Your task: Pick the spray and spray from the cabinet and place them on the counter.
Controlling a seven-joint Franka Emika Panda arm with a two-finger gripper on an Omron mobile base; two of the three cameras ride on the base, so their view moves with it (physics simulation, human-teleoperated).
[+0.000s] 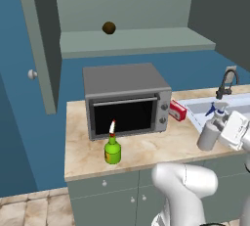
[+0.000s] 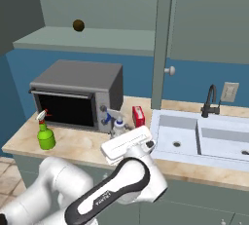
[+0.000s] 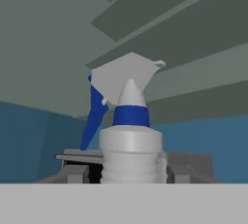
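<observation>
The grey-white spray bottle [image 1: 209, 136] sits between the gripper [image 1: 218, 133] fingers, tilted, its base over the counter [image 1: 146, 149] near the front edge, between the toaster oven [image 1: 126, 99] and the sink [image 2: 204, 139]; whether the base touches the stone I cannot tell. In the hand view the bottle's ribbed neck [image 3: 131, 162] fills the gap between the two finger tips, blue collar and nozzle above, so the claw is closed on this bottle at a middling width. The green spray bottle [image 1: 113, 148] stands upright on the counter in front of the oven's dark door, well apart from the held one, with bare stone between them. A flat red box [image 1: 177, 110] lies just beside the oven's right end, near the sink rim. Above, the cabinet [image 1: 136, 39] is open, its door [image 1: 41, 44] swung out at the left, and a small brown ball [image 1: 109, 27] rests on the shelf.
</observation>
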